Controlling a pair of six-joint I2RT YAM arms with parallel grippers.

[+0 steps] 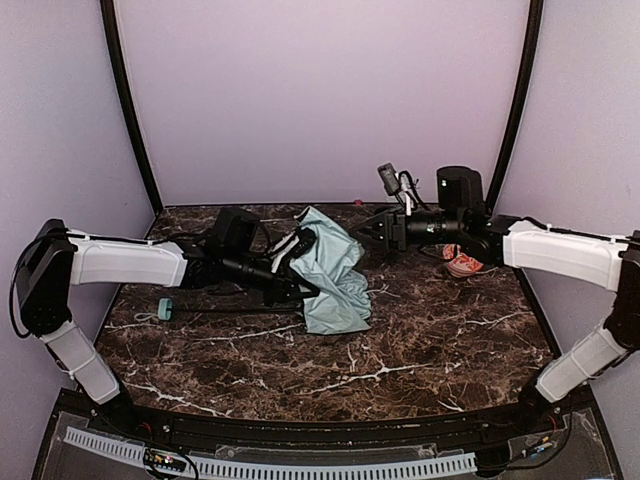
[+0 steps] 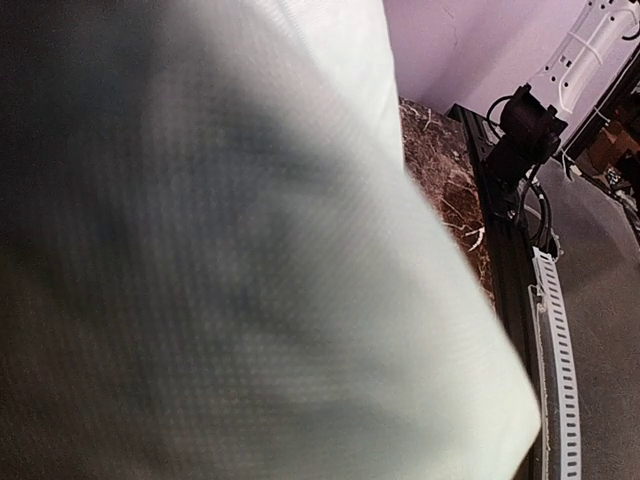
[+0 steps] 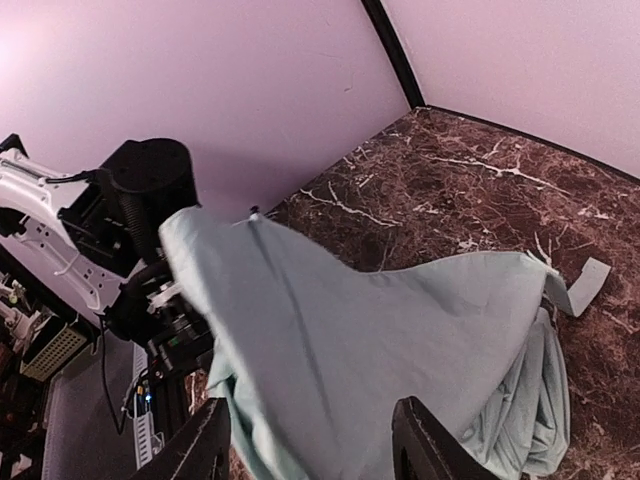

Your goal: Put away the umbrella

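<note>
The umbrella's pale mint canopy [image 1: 335,275] lies crumpled and half collapsed in the middle of the table. Its thin black shaft [image 1: 225,311] runs left to the small mint handle [image 1: 165,309]. My left gripper [image 1: 288,272] is pressed into the canopy's left side among the black ribs. Mint fabric [image 2: 250,260] fills the left wrist view and hides its fingers. My right gripper [image 1: 370,236] is open at the canopy's upper right edge. In the right wrist view its fingertips [image 3: 212,440] stand wide apart, with the canopy [image 3: 360,330] just beyond them. A pale closure strap [image 3: 590,285] sticks out.
An orange and white object [image 1: 462,264] lies at the back right, under the right arm. Purple walls close in the back and sides. The right arm's base [image 2: 525,130] stands at the table's near edge.
</note>
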